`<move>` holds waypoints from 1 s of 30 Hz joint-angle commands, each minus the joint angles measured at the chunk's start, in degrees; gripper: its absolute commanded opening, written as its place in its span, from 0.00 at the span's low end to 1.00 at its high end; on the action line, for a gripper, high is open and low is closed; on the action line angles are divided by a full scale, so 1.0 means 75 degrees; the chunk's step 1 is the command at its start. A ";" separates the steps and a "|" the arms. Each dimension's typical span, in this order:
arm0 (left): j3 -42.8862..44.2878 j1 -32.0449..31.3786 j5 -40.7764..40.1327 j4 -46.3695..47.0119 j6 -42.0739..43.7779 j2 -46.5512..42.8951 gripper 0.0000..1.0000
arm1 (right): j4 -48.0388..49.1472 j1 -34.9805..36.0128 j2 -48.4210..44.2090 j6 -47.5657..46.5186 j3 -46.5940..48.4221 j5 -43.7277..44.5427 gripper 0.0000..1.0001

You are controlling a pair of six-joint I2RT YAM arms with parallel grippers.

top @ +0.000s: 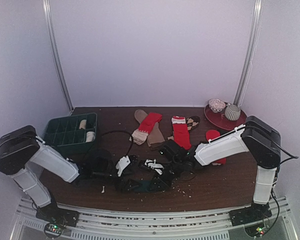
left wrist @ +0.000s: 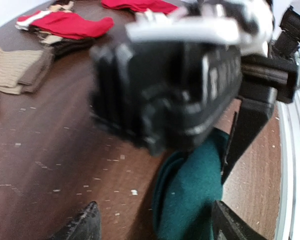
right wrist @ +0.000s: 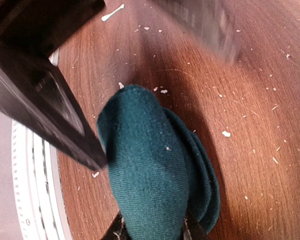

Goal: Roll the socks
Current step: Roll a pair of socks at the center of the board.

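Speckled tbl (top: 230, 175), white walls (top: 150, 50); R gripper (right wrist: 154, 232) tight on teal sock (right wrist: 150, 170), L gripper (left wrist: 157, 225) agape.

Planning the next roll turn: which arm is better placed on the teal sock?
Right, likely: the right end effector pinches the teal sock; the left end effector is open, the sock loose between its fingers.

Pale walls (top: 150, 50); dark wooden table (top: 215, 185)

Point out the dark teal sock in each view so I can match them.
Top external: teal sock low centre, near the front edge.
Left wrist: sock at bottom, right of centre.
Right wrist: sock from centre to bottom edge.
Shared landmark: the crumb-flecked brown table under it.
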 commanded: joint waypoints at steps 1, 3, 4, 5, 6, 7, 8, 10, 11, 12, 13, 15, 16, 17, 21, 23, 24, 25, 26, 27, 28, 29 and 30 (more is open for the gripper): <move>0.0123 -0.0015 -0.1124 -0.1194 0.0747 -0.1015 0.77 | -0.2028 0.0130 0.0929 0.0089 -0.0497 0.0774 0.26; -0.0170 -0.0218 -0.1368 -0.0944 0.1047 -0.1556 0.78 | -0.2033 0.0129 0.0956 0.0087 -0.0487 0.0757 0.26; -0.0350 -0.0385 -0.1551 -0.0716 0.1256 -0.1784 0.78 | -0.2028 0.0129 0.0966 0.0088 -0.0479 0.0740 0.26; -0.0523 -0.0579 -0.1738 -0.0487 0.1457 -0.2006 0.79 | -0.2036 0.0131 0.0976 0.0086 -0.0481 0.0727 0.26; -0.0629 -0.0687 -0.1810 -0.0340 0.1647 -0.2034 0.80 | -0.2047 0.0127 0.0985 0.0088 -0.0477 0.0716 0.26; -0.0617 -0.0719 -0.1789 -0.0315 0.1794 -0.1953 0.80 | -0.2069 0.0131 0.0990 0.0078 -0.0459 0.0701 0.26; -0.0486 -0.0732 -0.1778 -0.0425 0.1959 -0.1786 0.80 | -0.2109 0.0127 0.1004 0.0064 -0.0452 0.0687 0.26; -0.0200 -0.0736 -0.1590 -0.0735 0.2402 -0.1391 0.77 | -0.2194 0.0127 0.1051 0.0034 -0.0388 0.0691 0.26; -0.0074 -0.0736 -0.1460 -0.0829 0.2513 -0.1212 0.76 | -0.2202 0.0134 0.1069 0.0020 -0.0366 0.0686 0.26; 0.0014 -0.0737 -0.1321 -0.0864 0.2584 -0.1087 0.75 | -0.2203 0.0125 0.1073 0.0018 -0.0351 0.0686 0.26; 0.0082 -0.0742 -0.1191 -0.0856 0.2636 -0.0982 0.75 | -0.2201 0.0131 0.1079 0.0008 -0.0341 0.0685 0.26; 0.0184 -0.0765 -0.1140 -0.0832 0.2724 -0.0836 0.75 | -0.2187 0.0125 0.1085 0.0006 -0.0335 0.0682 0.26; 0.0235 -0.0776 -0.1206 -0.0917 0.2792 -0.0783 0.75 | -0.2180 0.0125 0.1075 -0.0001 -0.0330 0.0682 0.26; 0.0290 -0.0788 -0.1289 -0.1025 0.2865 -0.0728 0.75 | -0.2179 0.0131 0.1081 0.0000 -0.0323 0.0675 0.26; 0.0487 -0.0954 -0.1639 -0.1356 0.3149 -0.0611 0.75 | -0.2179 0.0124 0.1080 -0.0029 -0.0312 0.0662 0.26; 0.0586 -0.1059 -0.1658 -0.1426 0.3253 -0.0564 0.75 | -0.2215 0.0120 0.1112 -0.0063 -0.0299 0.0679 0.26; 0.0653 -0.1113 -0.1637 -0.1471 0.3289 -0.0502 0.74 | -0.2231 0.0117 0.1122 -0.0064 -0.0293 0.0695 0.26; 0.0723 -0.1137 -0.1614 -0.1526 0.3305 -0.0440 0.74 | -0.2231 0.0117 0.1133 -0.0064 -0.0294 0.0688 0.26; 0.0794 -0.1145 -0.1570 -0.1594 0.3311 -0.0350 0.74 | -0.2224 0.0112 0.1132 -0.0064 -0.0295 0.0686 0.26; 0.0865 -0.1146 -0.1540 -0.1665 0.3324 -0.0249 0.73 | -0.2226 0.0116 0.1132 -0.0065 -0.0288 0.0686 0.26; 0.0941 -0.1146 -0.1499 -0.1757 0.3330 -0.0142 0.72 | -0.2226 0.0117 0.1122 -0.0064 -0.0293 0.0696 0.26; 0.1000 -0.1144 -0.1474 -0.1836 0.3324 -0.0065 0.71 | -0.2210 0.0118 0.1122 -0.0067 -0.0298 0.0697 0.26; 0.1049 -0.1146 -0.1451 -0.1873 0.3311 0.0018 0.70 | -0.2202 0.0104 0.1125 -0.0072 -0.0299 0.0697 0.26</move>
